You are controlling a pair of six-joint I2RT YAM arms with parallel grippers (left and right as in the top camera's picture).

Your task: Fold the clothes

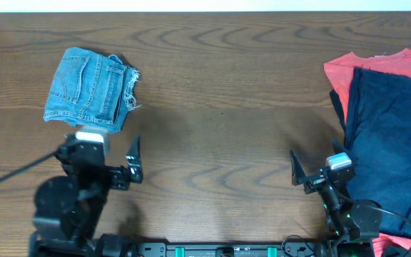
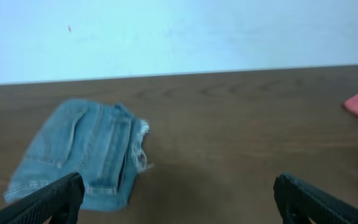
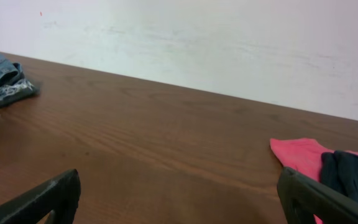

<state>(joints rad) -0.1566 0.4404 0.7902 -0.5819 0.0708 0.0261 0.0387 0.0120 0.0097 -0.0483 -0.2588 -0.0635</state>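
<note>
Left gripper [image 2: 179,184], jaws wide apart, empty, just short of the jeans [image 1: 90,89], right gripper [image 3: 179,177], jaws wide apart, empty, jeans folded into a light-blue bundle, stitched pocket uppermost, frayed whitish hem on right edge, lying far left on tabletop [image 1: 220,107], dark navy garment [image 1: 391,135] over red-orange garment [image 1: 348,68] at right.

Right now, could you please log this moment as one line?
jeans: folded, far left | left pincer: open, empty | right pincer: open, empty
</note>
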